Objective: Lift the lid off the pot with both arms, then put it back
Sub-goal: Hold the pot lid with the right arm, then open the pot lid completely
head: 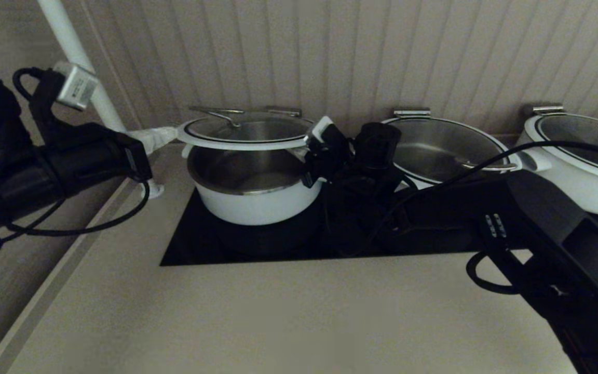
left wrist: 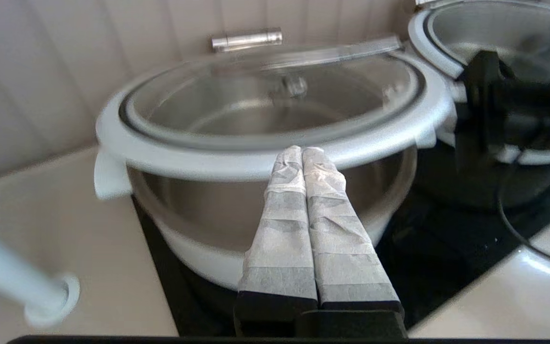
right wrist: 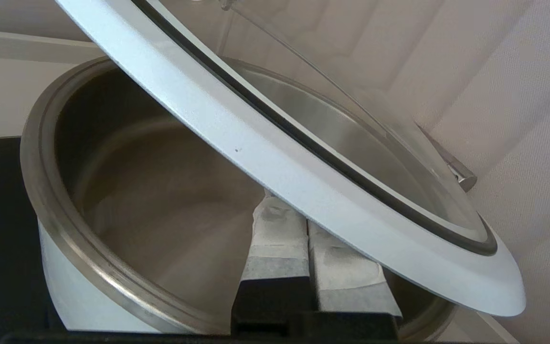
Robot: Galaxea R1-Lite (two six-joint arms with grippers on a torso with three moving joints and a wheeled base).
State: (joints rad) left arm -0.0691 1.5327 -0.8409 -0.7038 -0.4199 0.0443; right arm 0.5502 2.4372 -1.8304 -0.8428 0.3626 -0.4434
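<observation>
The glass lid (head: 247,132) with white rim and steel loop handle hangs level a little above the open white pot (head: 257,202). My left gripper (head: 156,137) is shut, its taped fingertips touching the lid's left rim. My right gripper (head: 308,150) is shut, its fingers tucked under the right rim. In the left wrist view the fingertips (left wrist: 302,150) meet the lid's rim (left wrist: 237,165) above the pot (left wrist: 198,248). In the right wrist view the gripper (right wrist: 290,224) sits beneath the lid's rim (right wrist: 303,181), over the pot's steel interior (right wrist: 127,191).
Two wider white pots with glass lids (head: 434,150) (head: 579,161) stand to the right on the black cooktop (head: 278,244). A white pole (head: 86,72) rises at the left by the panelled wall. Beige counter lies in front.
</observation>
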